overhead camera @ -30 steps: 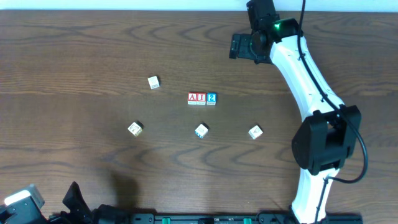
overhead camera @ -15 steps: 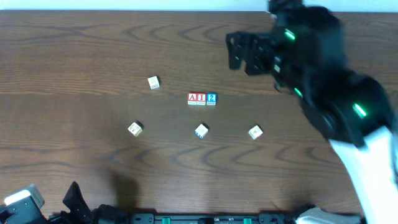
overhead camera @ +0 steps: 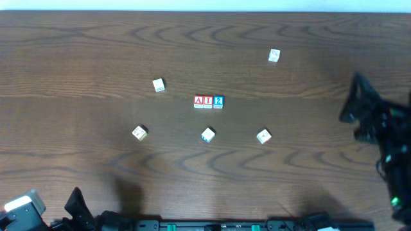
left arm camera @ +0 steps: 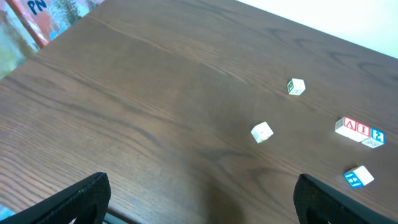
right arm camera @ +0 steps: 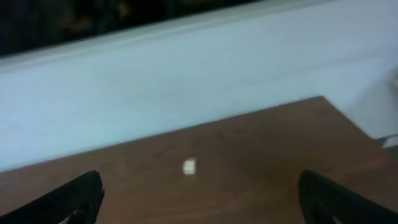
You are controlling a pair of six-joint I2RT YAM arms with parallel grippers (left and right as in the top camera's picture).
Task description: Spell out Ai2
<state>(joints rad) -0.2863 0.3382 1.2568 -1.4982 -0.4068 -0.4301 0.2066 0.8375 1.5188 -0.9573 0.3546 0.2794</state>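
Ai2 (overhead camera: pixel 209 101) stands spelled, cubes touching in a row; my left gripper (left arm camera: pixel 200 193) and right gripper (right arm camera: pixel 199 193) both gape wide, empty. Next, I judge: park.

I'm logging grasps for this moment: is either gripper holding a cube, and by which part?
Nothing is held. The left gripper and the right gripper are both open and empty; the lettered cubes lie in a row, away from both.
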